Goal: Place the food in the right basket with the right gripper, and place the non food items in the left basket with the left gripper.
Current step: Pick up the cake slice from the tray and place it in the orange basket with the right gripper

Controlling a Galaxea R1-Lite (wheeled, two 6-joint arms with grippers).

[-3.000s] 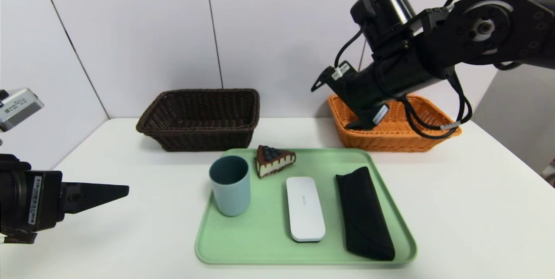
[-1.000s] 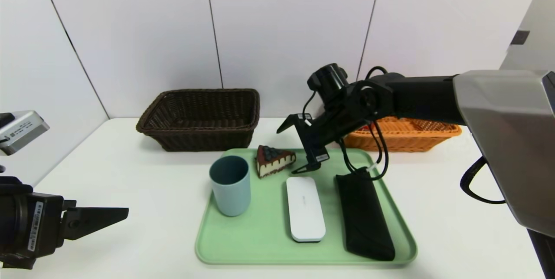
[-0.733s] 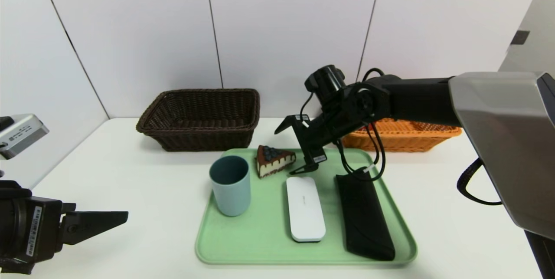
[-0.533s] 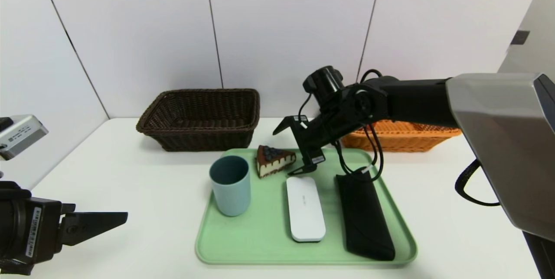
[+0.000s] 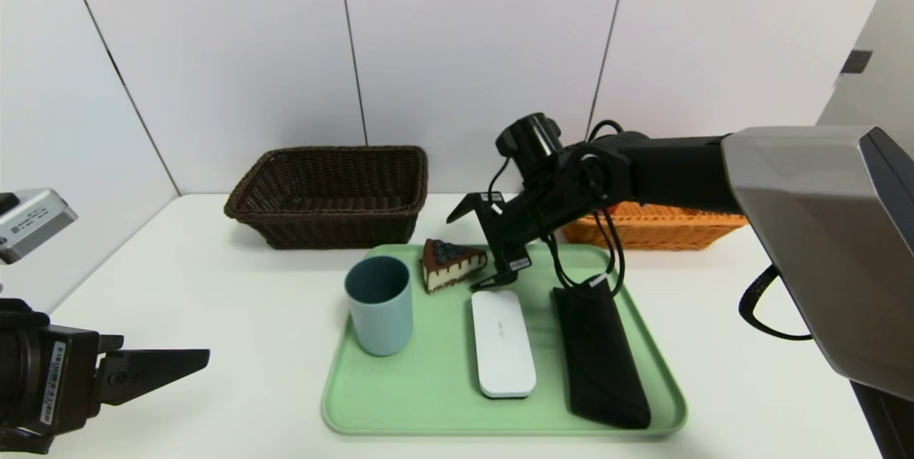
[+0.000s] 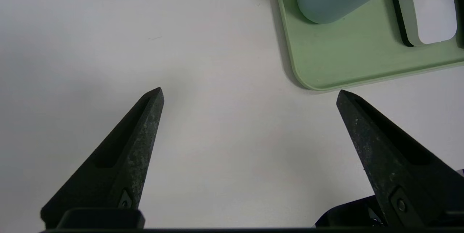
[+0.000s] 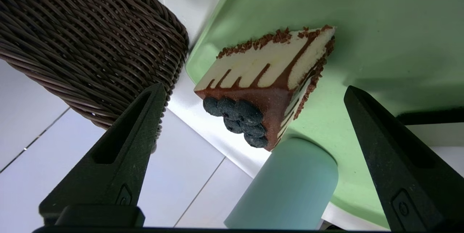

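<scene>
**Right gripper lined up on the cake, nothing held**

Nearest the robot: left gripper (image 5: 203, 354) parked low over the bare tabletop (image 5: 214, 280) off the tray's left side, jaws spread wide, empty.

On the green tray (image 5: 428, 387), front to back: black pouch (image 5: 600, 352) lying flat along the right side, white case (image 5: 502, 343) flat in the middle, teal cup (image 5: 378, 305) upright at the left. All non-food, all untouched. Pouch is probably soft and floppy, best pinched mid-length. Case looks hard and smooth with a low profile, so likely slippery; take it across the short width. Cup looks light and rigid; grip over the rim wall.

Cake wedge (image 5: 451, 264) sits at the tray's back edge, just behind the cup and case. Right gripper (image 5: 480, 243) hangs just beside it on the right, tilted down, jaws wide apart and empty, wedge framed between the fingers in the wrist view. Likely a light rigid model; berries and crumb edge could snag. Squeeze the two flat cream side faces, low, not the pointed tip.

Far back: dark brown basket (image 5: 332, 195) at left, orange basket (image 5: 657, 227) at right, partly hidden by the arm. A bit of red shows inside it; can't tell what.
</scene>
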